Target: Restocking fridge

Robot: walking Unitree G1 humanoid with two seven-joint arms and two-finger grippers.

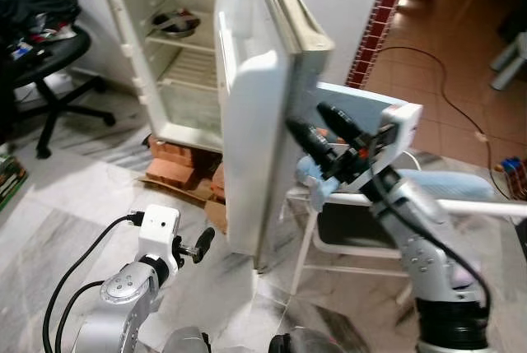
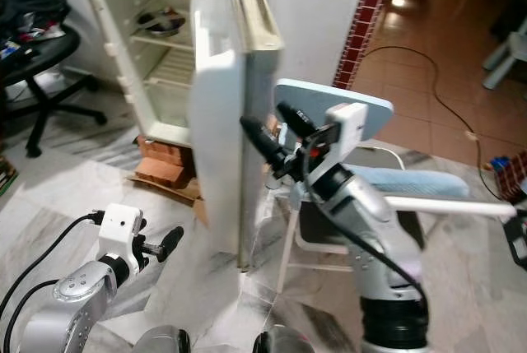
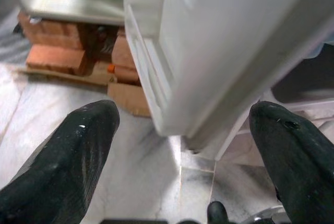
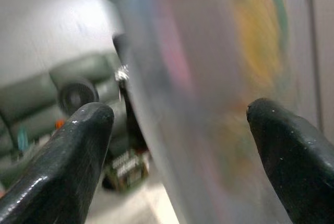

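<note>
1. I see the fridge standing open on bricks, its door swung toward me.
2. My right gripper is at the door's outer edge, fingers spread wide, gripping nothing.
3. My left gripper hangs low by the door's bottom corner, spread wide and empty.
4. A metal bowl sits on the upper shelf.

The marble floor carries the open fridge, raised on red bricks over flattened cardboard. A metal bowl sits on the upper fridge shelf. A swivel chair stands near the fridge.
</note>
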